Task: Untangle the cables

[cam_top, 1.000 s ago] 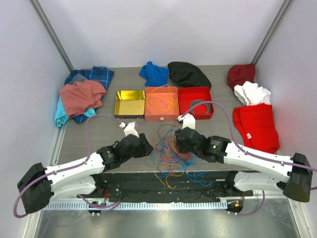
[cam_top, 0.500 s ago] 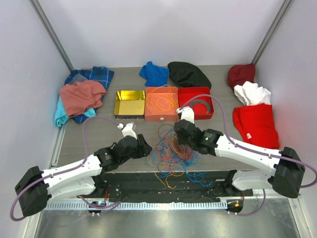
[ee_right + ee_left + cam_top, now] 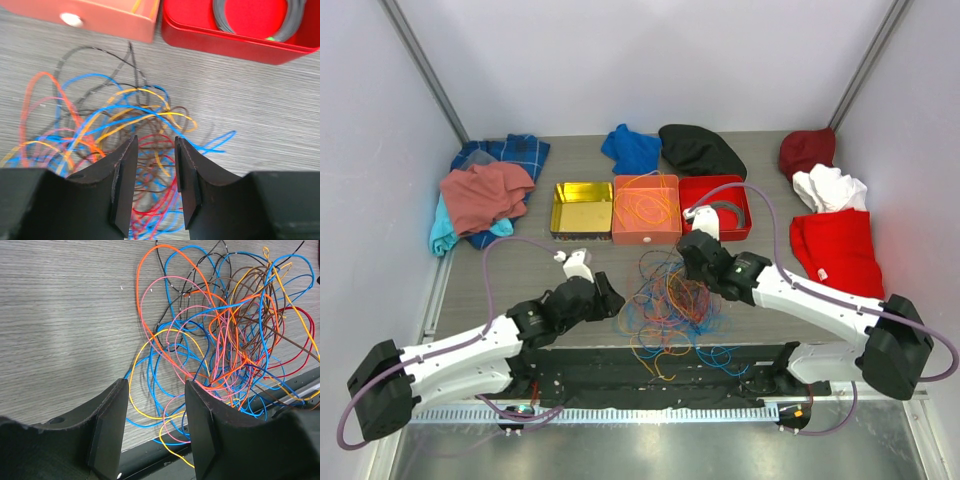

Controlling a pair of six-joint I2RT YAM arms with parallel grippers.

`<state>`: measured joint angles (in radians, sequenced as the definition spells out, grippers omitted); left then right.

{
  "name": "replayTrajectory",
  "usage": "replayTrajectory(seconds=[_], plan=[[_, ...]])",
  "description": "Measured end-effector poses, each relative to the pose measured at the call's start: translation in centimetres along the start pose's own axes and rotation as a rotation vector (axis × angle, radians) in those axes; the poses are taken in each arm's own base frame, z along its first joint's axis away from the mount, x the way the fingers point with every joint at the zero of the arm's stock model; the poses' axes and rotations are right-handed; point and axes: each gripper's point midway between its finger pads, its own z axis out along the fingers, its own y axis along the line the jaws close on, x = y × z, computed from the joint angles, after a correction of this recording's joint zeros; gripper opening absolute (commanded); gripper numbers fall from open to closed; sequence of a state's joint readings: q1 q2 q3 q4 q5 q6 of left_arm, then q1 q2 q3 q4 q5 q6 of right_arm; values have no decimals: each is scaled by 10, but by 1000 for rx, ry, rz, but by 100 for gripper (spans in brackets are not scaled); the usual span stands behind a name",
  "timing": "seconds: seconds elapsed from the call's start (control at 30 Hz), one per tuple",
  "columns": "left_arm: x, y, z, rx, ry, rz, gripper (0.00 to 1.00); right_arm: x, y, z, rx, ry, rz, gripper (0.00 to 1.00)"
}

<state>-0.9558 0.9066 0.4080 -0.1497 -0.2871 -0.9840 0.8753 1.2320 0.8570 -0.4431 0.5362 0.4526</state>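
The cables sit in one knotted heap mid-table, near the front edge, just short of the orange box. My left gripper is half open at the heap's left fringe, with yellow and blue loops in the gap. My right gripper hovers over the far side, parted narrowly, gripping nothing. I judge we're picking a strand. Next I need one outer loop alone.

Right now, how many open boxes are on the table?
3, in a row behind the cables: a gold tin on the left, an orange box in the middle, a red box on the right. None seems hidden.
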Motion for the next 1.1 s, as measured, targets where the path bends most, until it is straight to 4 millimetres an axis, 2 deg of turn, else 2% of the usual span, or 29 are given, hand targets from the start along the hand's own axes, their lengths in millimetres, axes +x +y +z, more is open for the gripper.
replayTrajectory(seconds=[0.23,0.4,0.5,0.53,0.6,0.73,0.83,0.9,1.0,1.1], plan=[[3,5,-1,-2,1,-2,53,14,-19,5,94,49,-113,43],[4,6,0,-6,4,-1,53,20,-31,16,167,77,-151,41],[4,6,0,-6,4,-1,53,24,-39,27,201,105,-159,28],[4,6,0,-6,4,-1,53,26,-41,30,211,114,-162,13],[3,5,-1,-3,2,-2,53,28,-44,33,223,122,-165,1],[2,5,-4,6,-6,-6,53,20,-41,30,205,96,-150,1],[1,7,-6,6,-15,-8,53,-4,-34,9,143,15,-117,1],[-1,7,-7,6,-21,-9,53,-37,-23,-19,63,-85,-74,1],[-5,7,-9,8,-39,-11,53,-104,0,-79,-109,-266,18,1],[-9,6,-12,12,-60,-13,53,-165,14,-143,-272,-417,103,1]])
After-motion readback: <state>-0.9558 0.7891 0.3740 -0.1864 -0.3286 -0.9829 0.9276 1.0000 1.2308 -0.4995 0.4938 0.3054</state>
